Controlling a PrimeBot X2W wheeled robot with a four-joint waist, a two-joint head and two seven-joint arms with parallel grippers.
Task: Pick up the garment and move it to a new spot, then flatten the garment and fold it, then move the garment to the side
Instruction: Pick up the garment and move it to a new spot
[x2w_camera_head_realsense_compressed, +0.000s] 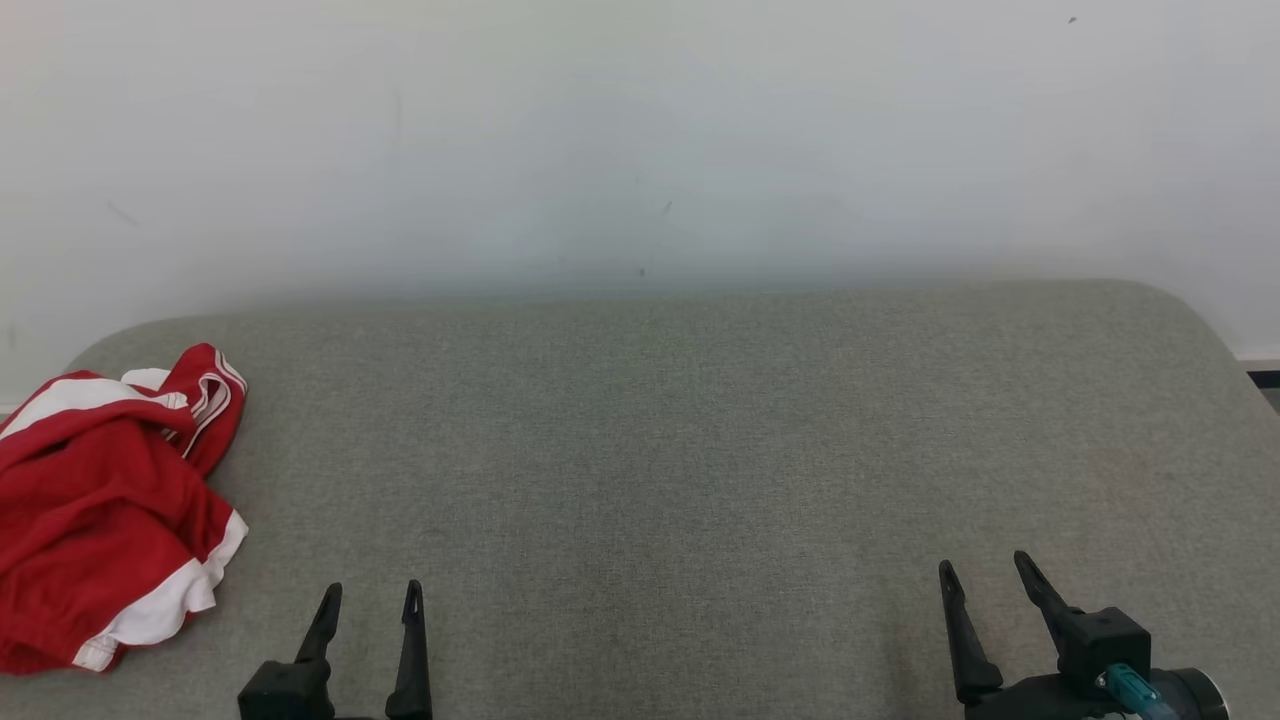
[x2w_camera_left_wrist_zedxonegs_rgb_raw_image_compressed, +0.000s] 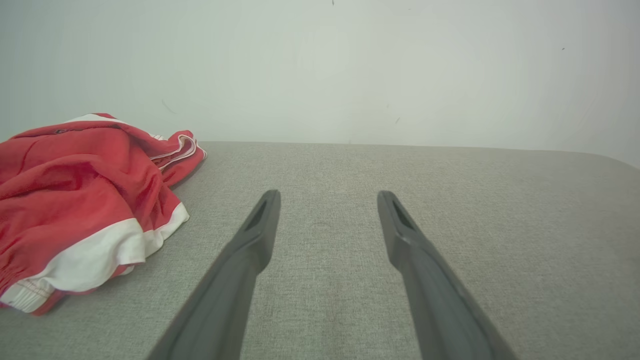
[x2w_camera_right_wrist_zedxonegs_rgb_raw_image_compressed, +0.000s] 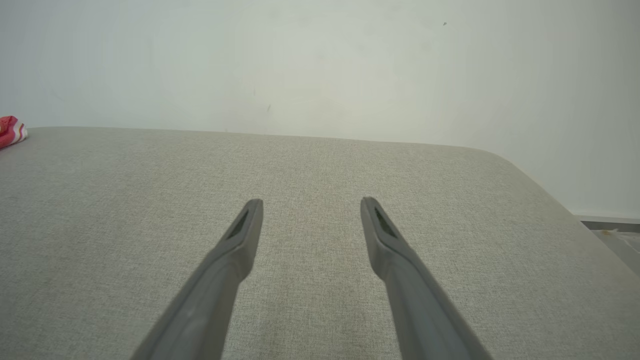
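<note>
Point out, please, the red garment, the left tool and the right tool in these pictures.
red garment (x2w_camera_head_realsense_compressed: 100, 490), head view, crumpled red middle.
left tool (x2w_camera_head_realsense_compressed: 372, 588), head view, midway between fingertips.
right tool (x2w_camera_head_realsense_compressed: 984, 562), head view, midway between fingertips.

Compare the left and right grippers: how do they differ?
The left gripper sits near the red garment; the right gripper is far from it. The left gripper's fingers point nearly straight up the head view; the right gripper's lean left. Both are open and empty over the grey cushion.
</note>
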